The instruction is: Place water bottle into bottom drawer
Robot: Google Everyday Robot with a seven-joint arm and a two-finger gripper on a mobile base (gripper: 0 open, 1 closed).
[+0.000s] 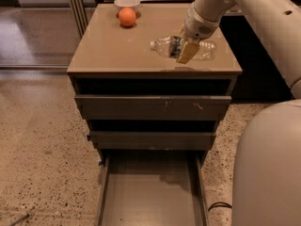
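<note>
The water bottle (207, 48) is a clear crinkled bottle lying sideways, with its white cap pointing left. My gripper (184, 50) comes down from the upper right and is shut around the bottle's middle at its dark label band. It holds the bottle just above the cabinet top (117, 51), near the right front edge, and a faint shadow lies under it. The bottom drawer (150, 192) is pulled out at the base of the cabinet, with its flat grey floor showing.
An orange (127, 17) and a white bowl (127, 3) sit at the back of the cabinet top. The top drawer front (150, 107) and middle drawer front (150, 139) are nearly shut. My white arm and base (268, 173) fill the right side. Speckled floor lies to the left.
</note>
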